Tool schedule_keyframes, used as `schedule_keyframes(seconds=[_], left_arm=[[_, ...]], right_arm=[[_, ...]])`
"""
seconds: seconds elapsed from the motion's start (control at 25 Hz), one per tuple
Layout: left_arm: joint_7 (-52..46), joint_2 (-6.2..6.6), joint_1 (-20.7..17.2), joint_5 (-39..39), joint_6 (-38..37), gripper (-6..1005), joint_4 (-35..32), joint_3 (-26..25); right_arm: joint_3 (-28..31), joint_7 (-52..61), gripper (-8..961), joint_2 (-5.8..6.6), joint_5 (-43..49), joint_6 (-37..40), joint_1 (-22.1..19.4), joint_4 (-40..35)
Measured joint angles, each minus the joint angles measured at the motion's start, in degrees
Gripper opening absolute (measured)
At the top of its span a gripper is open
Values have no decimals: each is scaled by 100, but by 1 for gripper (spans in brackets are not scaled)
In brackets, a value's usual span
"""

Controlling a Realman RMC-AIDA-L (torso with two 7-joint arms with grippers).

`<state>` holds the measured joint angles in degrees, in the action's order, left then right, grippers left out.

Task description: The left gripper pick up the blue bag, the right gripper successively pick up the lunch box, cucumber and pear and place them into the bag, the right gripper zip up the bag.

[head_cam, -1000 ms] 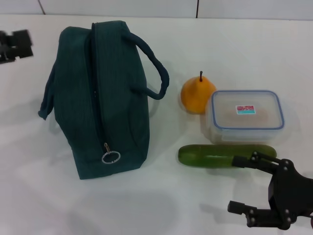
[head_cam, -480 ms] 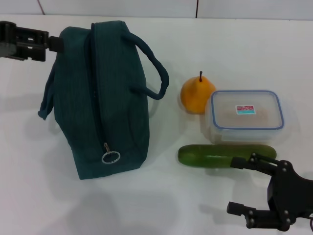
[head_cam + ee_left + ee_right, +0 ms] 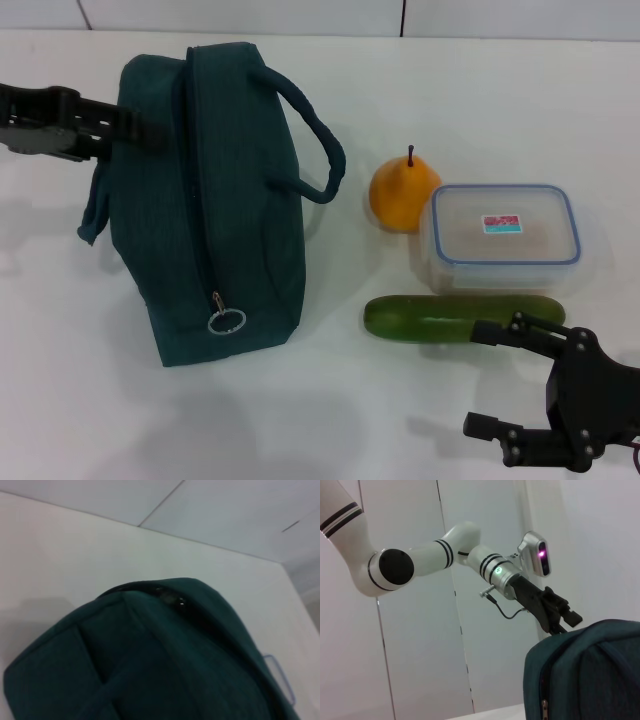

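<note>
Big blue bag (image 3: 210, 200) standing on the white table (image 3: 80, 400), left of middle in the head view, zip open, ring pull (image 3: 227, 321) hanging low at the near end. Long side running from the top of the frame down toward the bottom, with one loop handle (image 3: 312, 135) sticking out to the right and the other drooping on the left side. Right of the bag, an orange-yellow pear (image 3: 403, 192) with its stem up, touching or just beside the clear lunch box (image 3: 503, 238). Lying in front of the box, a green cucumber (image 3: 460, 316), stretched left to right across the frame, close against the box. Nothing sitting between the bag and the food. Left gripper (image 3: 125, 128) reaching in from the upper left edge, right up against the far top corner of the bag; its fingers are apart. In the left wrist view, only the bag's top end filling the lower frame. Right gripper (image 3: 488, 378) low in the bottom right corner, fingers spread wide apart, holding nothing, upper fingertip (image 3: 483, 329) over the cucumber's right end. Bag well apart from it, off to the left.
</note>
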<state>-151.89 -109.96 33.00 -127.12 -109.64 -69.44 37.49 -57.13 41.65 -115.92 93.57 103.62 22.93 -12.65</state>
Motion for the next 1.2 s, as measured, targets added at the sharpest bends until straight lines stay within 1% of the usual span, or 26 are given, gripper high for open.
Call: schedule_keyframes(seconds=[0.24,0.4,0.56,0.84,1.04,1.2], left_arm=[[-14,-42,23,-106,188,831,7,169],[3,-31,62,-107,188,832,80,198],[141,2,65,-56,191,707,165,161],[403,7,67,30,181,474,178,149],[444,54,81,26,157,357,210,428],[430,57,93,18,154,262,218,493]], right_arm=[[0,1,834,0,0,-6,1,8],[0,-2,834,0,-7,-5,-4,42],[0,-18,833,0,-12,-2,-1,52],[0,-18,833,0,-5,1,-3,60],[0,-15,832,0,-3,1,-6,61],[0,-16,832,0,-5,1,1,61]])
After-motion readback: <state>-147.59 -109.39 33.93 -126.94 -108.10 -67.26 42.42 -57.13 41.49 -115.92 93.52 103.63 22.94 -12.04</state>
